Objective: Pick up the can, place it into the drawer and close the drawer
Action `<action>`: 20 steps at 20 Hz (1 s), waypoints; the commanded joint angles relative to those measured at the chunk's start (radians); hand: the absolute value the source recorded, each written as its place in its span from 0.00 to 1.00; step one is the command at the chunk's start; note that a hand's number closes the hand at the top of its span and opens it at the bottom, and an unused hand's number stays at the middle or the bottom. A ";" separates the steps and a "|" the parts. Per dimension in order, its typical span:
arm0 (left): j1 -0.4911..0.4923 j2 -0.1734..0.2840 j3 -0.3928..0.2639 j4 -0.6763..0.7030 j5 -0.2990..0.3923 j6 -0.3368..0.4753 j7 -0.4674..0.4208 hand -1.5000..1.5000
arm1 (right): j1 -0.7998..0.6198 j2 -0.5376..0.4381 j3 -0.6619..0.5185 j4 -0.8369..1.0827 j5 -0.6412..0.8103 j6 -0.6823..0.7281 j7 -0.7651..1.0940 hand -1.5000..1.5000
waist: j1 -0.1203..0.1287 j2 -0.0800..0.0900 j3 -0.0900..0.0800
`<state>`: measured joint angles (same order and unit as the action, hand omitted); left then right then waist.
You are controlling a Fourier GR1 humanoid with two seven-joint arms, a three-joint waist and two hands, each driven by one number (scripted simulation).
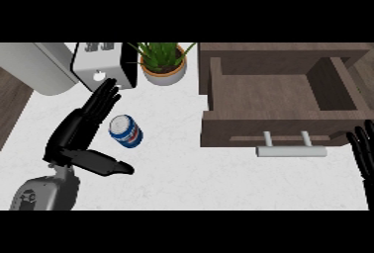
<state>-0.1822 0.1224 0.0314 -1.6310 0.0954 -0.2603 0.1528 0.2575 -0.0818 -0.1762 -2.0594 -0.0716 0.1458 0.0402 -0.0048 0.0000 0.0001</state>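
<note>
A blue can (pixel 126 131) with a silver top and a red and white label stands upright on the white counter (pixel 182 178). My left hand (pixel 79 133) is open just left of it, fingers stretched toward the toaster, thumb (pixel 110 165) spread below the can. No finger curls round the can. The brown wooden drawer (pixel 274 96) stands pulled open at the right, nothing inside it, its silver bar handle (pixel 291 151) at the front. My right hand (pixel 362 150) rests open at the right edge, fingers up, beside the drawer's front corner.
A white toaster (pixel 104 66) stands at the back, just past my left fingertips. A potted green plant (pixel 163 64) sits between toaster and drawer. A white rounded appliance (pixel 36 66) fills the back left corner. Dark floor shows past the counter's left edge.
</note>
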 commanded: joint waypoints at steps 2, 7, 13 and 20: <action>-0.043 -0.001 0.029 0.177 -0.047 0.000 -0.139 0.00 | 0.020 0.002 -0.032 -0.016 -0.019 0.023 -0.006 0.00 | -0.002 0.000 0.000; 0.022 -0.010 0.009 0.196 -0.098 0.008 -0.204 0.00 | -0.020 0.021 -0.013 0.007 0.024 0.009 0.005 0.00 | 0.001 0.000 0.000; -0.014 0.044 0.079 0.340 -0.082 -0.032 -0.305 0.00 | 0.002 0.062 0.006 0.046 0.054 0.017 -0.062 0.00 | 0.001 0.000 0.000; -0.025 0.088 0.109 0.412 -0.083 -0.073 -0.353 0.00 | -0.021 0.054 -0.012 0.080 0.067 0.032 -0.079 0.00 | 0.002 0.000 0.000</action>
<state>-0.2053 0.1732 0.1107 -1.2441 -0.0067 -0.2940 -0.1804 0.2390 -0.0501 -0.2036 -2.0387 -0.0434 0.1775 0.0268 -0.0042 0.0000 -0.0004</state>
